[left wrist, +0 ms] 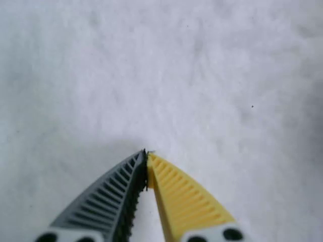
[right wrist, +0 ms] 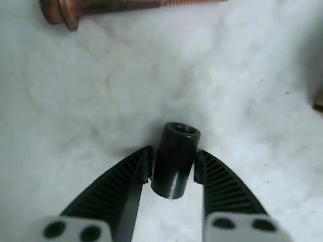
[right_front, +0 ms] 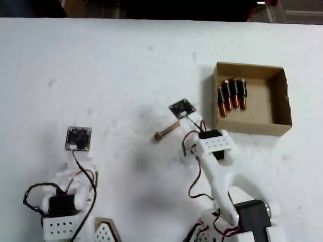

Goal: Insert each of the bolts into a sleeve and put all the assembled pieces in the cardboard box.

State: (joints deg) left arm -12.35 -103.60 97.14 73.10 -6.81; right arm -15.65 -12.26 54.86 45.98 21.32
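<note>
Lit brightly and evenly from above; table (right_front: 126,65) washed near flat, dark beyond at 12 o'clock. Soft grey shadow at 9 o'clock of the right arm (right_front: 222,171). Faint shade under the sleeve (right wrist: 175,156), dull sheen on the bolt (right wrist: 126,6).

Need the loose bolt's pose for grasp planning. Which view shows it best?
High view: the bolt lies there at whole length, head and shank, on the table. Right wrist view has its head and part of the shank, cut by the frame edge. Left wrist view faces table.
</note>
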